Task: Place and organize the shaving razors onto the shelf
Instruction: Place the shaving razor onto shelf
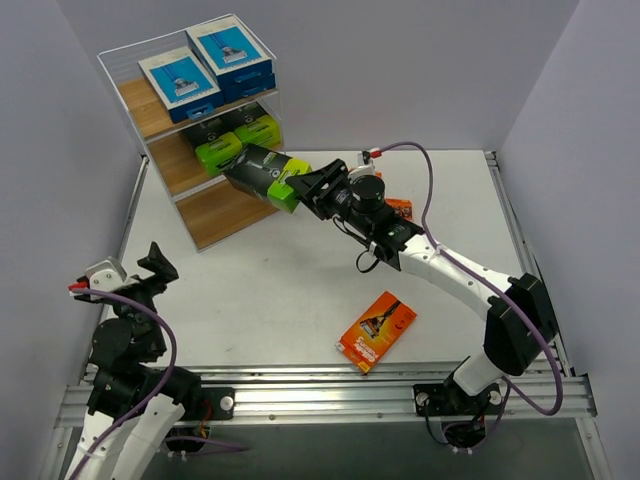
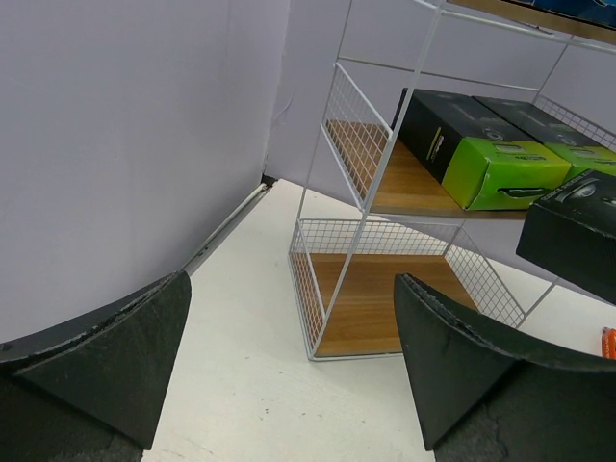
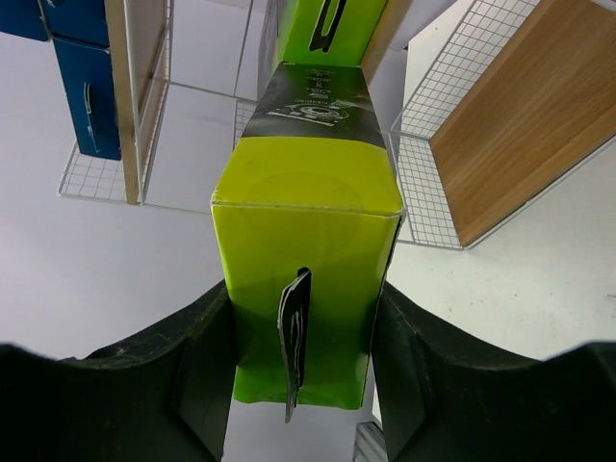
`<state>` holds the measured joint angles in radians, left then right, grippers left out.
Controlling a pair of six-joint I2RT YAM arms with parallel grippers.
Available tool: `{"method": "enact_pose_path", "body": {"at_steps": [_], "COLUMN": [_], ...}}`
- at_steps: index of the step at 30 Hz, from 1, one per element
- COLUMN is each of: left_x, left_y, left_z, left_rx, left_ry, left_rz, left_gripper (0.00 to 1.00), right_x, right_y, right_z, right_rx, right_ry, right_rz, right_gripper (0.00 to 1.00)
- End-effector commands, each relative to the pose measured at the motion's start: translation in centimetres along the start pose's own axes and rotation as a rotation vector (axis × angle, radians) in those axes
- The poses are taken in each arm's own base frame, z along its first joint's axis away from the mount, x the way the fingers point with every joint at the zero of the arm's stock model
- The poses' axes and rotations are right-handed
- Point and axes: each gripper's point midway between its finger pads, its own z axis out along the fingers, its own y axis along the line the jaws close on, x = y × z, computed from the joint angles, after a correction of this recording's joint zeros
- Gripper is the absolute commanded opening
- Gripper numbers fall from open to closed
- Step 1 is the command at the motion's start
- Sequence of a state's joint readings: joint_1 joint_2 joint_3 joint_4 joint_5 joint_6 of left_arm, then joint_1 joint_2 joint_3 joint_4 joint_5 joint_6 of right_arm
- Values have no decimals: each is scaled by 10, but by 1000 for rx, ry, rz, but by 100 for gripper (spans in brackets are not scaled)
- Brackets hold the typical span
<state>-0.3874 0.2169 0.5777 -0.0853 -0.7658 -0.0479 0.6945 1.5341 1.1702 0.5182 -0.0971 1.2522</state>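
Note:
The shelf (image 1: 225, 215) stands at the back left. Three blue-and-white razor packs (image 1: 178, 82) lie on its top tier, and two black packs with lime-green ends (image 1: 218, 150) on the middle tier. My right gripper (image 1: 300, 188) is shut on a third black and lime-green pack (image 1: 262, 172), held in the air just in front of the middle tier. In the right wrist view the gripper (image 3: 300, 327) clamps the pack's green end (image 3: 308, 231) between both fingers. An orange pack (image 1: 377, 330) lies on the table. My left gripper (image 1: 140, 270) is open and empty, facing the shelf (image 2: 385, 298).
The shelf's bottom board (image 2: 366, 327) is bare wood. A second orange item (image 1: 400, 207) shows behind the right arm. Grey walls close in the left, back and right sides. A metal rail (image 1: 320, 395) runs along the near edge.

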Motion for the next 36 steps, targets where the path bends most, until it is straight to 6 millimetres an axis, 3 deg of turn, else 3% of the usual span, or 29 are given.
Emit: {"method": "enact_pose_path", "body": {"at_steps": [1,13,15,17,29,36], "left_x": [-13,-15,-15,-15,-11,-11], "left_y": [2,3,4,4,2,1], "left_z": [0,-4,-5,-5,-4,-5], "left_rx": [-15,-2,-3,-3,4,8], "left_ry": [-45,-60,-64,-65,-53,-53], "left_rz": [-28,-41,-43,-42,-39,-43], "left_gripper": [95,94,100,91,89,89], "right_x": [-30,-41,-44,-50,-67,-66], "right_y": [99,121,122,126,130,123], "right_z": [-13,-25,-25,-25,-9,4], "right_rx": [-307,-369,-373,-384,-406,-409], "right_ry": [-55,-50,-56,-68,-85,-66], "right_rz": [5,-8,-7,-9,8,29], "right_gripper": [0,0,0,0,0,0]}}
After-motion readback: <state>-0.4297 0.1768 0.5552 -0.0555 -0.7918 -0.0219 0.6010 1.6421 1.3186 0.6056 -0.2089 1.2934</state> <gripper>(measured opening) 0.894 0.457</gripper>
